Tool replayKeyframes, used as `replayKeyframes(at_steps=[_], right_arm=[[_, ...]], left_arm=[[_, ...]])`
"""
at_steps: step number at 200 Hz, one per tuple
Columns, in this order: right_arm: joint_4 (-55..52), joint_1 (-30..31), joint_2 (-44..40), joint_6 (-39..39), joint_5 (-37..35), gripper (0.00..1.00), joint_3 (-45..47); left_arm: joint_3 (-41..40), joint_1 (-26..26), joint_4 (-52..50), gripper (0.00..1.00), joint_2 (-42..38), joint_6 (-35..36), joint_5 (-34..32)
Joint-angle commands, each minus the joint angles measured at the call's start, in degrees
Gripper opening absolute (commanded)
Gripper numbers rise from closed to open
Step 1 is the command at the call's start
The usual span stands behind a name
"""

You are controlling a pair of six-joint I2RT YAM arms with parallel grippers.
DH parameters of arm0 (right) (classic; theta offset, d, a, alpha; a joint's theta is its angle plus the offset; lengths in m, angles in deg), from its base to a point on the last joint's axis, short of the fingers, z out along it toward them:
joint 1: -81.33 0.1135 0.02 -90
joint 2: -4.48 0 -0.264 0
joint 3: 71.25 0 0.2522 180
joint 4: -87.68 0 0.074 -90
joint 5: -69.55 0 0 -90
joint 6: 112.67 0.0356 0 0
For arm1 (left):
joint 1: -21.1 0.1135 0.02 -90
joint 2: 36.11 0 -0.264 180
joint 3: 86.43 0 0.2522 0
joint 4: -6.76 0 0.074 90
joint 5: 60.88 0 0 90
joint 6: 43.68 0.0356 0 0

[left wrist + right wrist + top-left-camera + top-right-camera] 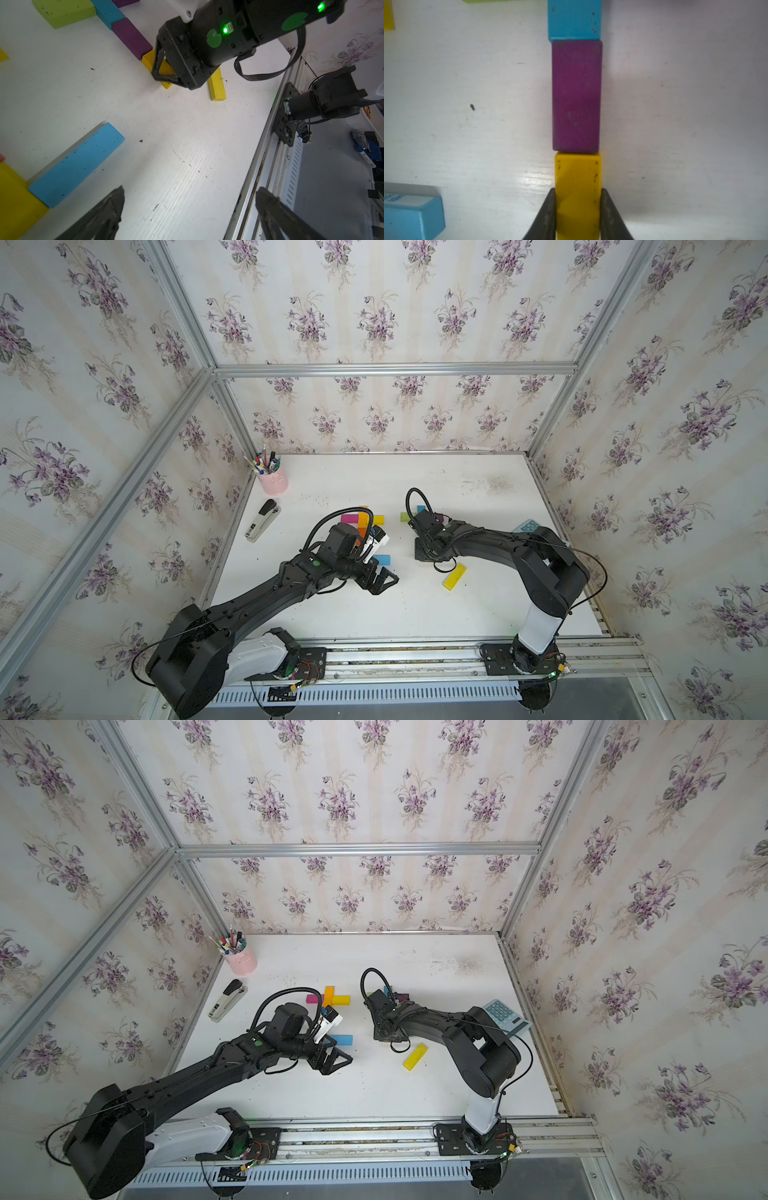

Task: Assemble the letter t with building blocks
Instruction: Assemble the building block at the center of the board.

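Note:
In the right wrist view my right gripper (578,190) is shut on a yellow block (578,176) lying flat on the table. Its end touches a purple block (576,95), which meets a light blue block (574,19), all in one line. A lime block (405,516) lies by that line's far end. My left gripper (190,188) hangs open over bare table beside another light blue block (76,164). Magenta (313,998), orange (328,996) and yellow (340,999) blocks sit together behind the left wrist. A loose yellow block (454,576) lies near the right arm.
A grey-black stapler (262,520) and a pink pen cup (272,481) stand at the table's left. A pale blue calculator (505,1015) lies at the right edge, partly under the right arm. The metal rail (415,651) runs along the front edge.

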Motion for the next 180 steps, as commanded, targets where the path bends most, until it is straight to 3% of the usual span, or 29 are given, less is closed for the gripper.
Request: replayKeyframes(at_steps=[1, 36, 120, 180], right_arm=[[0.12, -0.07, 0.46, 0.04, -0.30, 0.28, -0.17], [0.33, -0.15, 0.98, 0.13, 0.17, 0.33, -0.35], [0.22, -0.41, 1.87, 0.22, 0.70, 0.33, -0.69], [-0.05, -0.55, 2.40, 0.39, 0.81, 0.61, -0.52]], left_arm=[[0.47, 0.07, 1.09, 1.00, 0.17, 0.47, 0.88], [0.47, 0.09, 1.07, 1.00, 0.48, 0.50, 1.14], [0.47, 0.09, 1.08, 1.00, 0.64, 0.65, 1.35], [0.56, 0.09, 1.35, 1.00, 0.86, 0.76, 2.08]])
